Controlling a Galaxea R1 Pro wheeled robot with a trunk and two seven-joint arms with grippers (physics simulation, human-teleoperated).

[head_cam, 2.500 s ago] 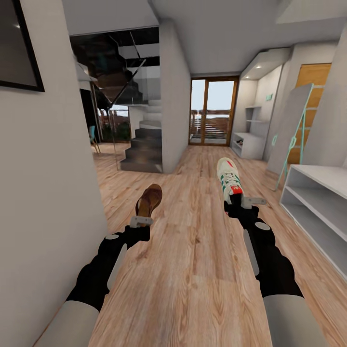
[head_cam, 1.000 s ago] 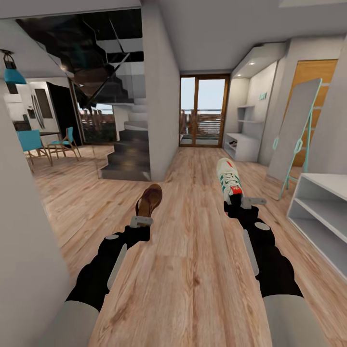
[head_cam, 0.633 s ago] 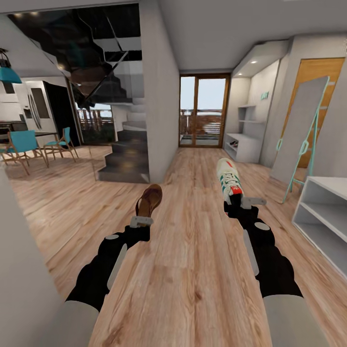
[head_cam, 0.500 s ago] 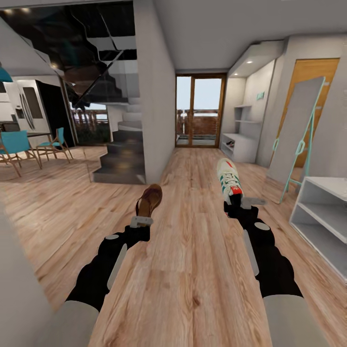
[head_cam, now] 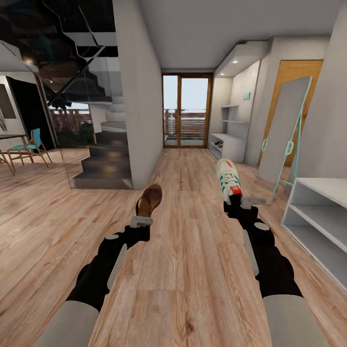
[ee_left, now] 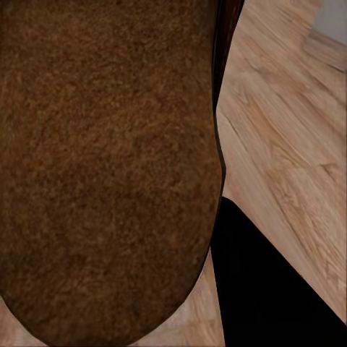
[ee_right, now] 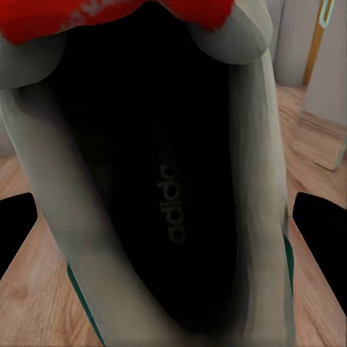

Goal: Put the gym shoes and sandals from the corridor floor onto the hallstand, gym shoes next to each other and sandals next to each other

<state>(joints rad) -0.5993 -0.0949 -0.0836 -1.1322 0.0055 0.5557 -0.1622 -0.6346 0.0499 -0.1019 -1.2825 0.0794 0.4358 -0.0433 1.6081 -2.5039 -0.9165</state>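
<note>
In the head view my left gripper [head_cam: 141,220] is shut on the heel of a brown sandal [head_cam: 149,199], held above the wood floor [head_cam: 193,270]. The sandal's tan footbed [ee_left: 108,166] takes up most of the left wrist view. My right gripper [head_cam: 239,202] is shut on the heel of a white gym shoe [head_cam: 227,179] with green stripes and a red tongue. The shoe's dark opening [ee_right: 159,202] faces the right wrist camera. The white hallstand [head_cam: 318,217], with its two open shelf tiers, stands low at the right. The other sandal and other gym shoe are out of view.
A leaning mirror with a teal frame [head_cam: 284,135] stands just beyond the hallstand. A grey wall pillar [head_cam: 137,106] and dark stairs [head_cam: 103,164] lie ahead left. A glass door [head_cam: 185,111] ends the corridor, with a white bench [head_cam: 226,144] near it. Chairs [head_cam: 29,147] stand far left.
The whole view has swung and moved forward: the near left wall has slid out of sight, opening onto the room at left. Both arms hold their shoes in the same pose.
</note>
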